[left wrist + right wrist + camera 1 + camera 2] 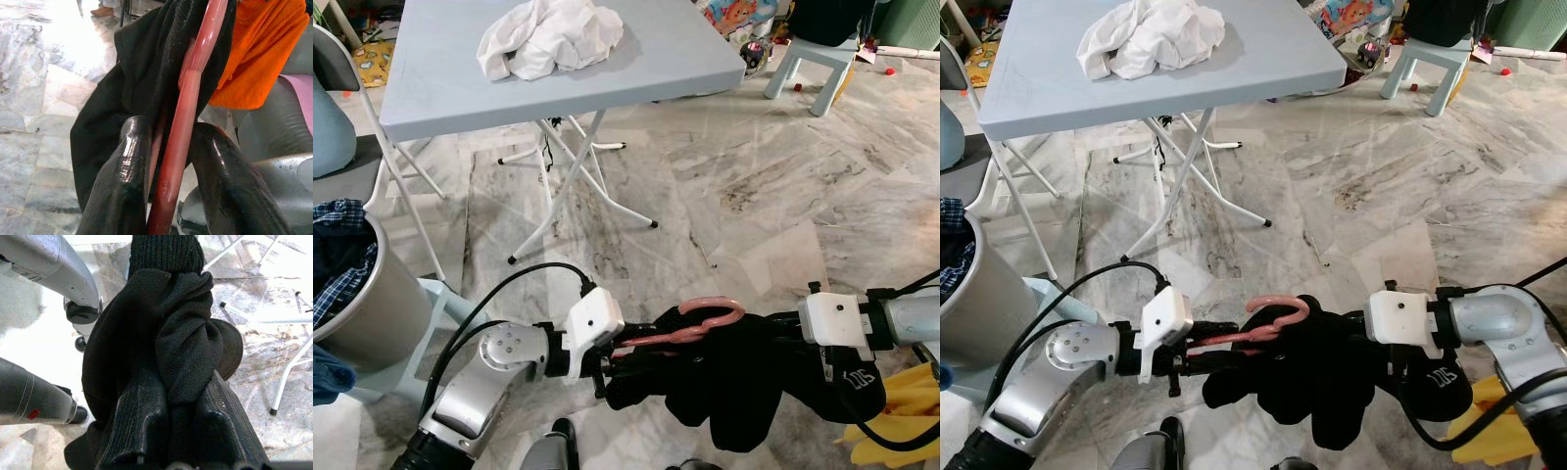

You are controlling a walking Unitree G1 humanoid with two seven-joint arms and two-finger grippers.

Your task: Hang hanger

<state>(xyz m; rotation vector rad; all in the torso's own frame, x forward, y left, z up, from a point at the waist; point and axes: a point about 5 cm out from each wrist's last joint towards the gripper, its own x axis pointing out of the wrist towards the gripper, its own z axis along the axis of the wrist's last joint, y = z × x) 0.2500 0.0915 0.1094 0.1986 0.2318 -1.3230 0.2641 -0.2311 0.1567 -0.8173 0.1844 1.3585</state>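
A pink hanger (700, 321) is held low in front of me with a black knitted garment (724, 377) bunched over it. My left gripper (612, 367) is shut on the hanger's pink bar (183, 127), and its fingers (120, 181) close on both sides of the bar in the left wrist view. My right gripper (783, 343) is shut on a fold of the black garment (181, 357). The hanger's hook (1278, 308) sticks up between the two grippers. Most of the hanger lies hidden under the cloth.
A grey folding table (440, 83) with a white crumpled cloth (548, 37) stands ahead. At my left is a round laundry basket (362, 304) holding blue clothes. A small light-blue stool (813, 59) is at the far right. Yellow fabric (896, 411) lies by my right arm. Marble floor lies between.
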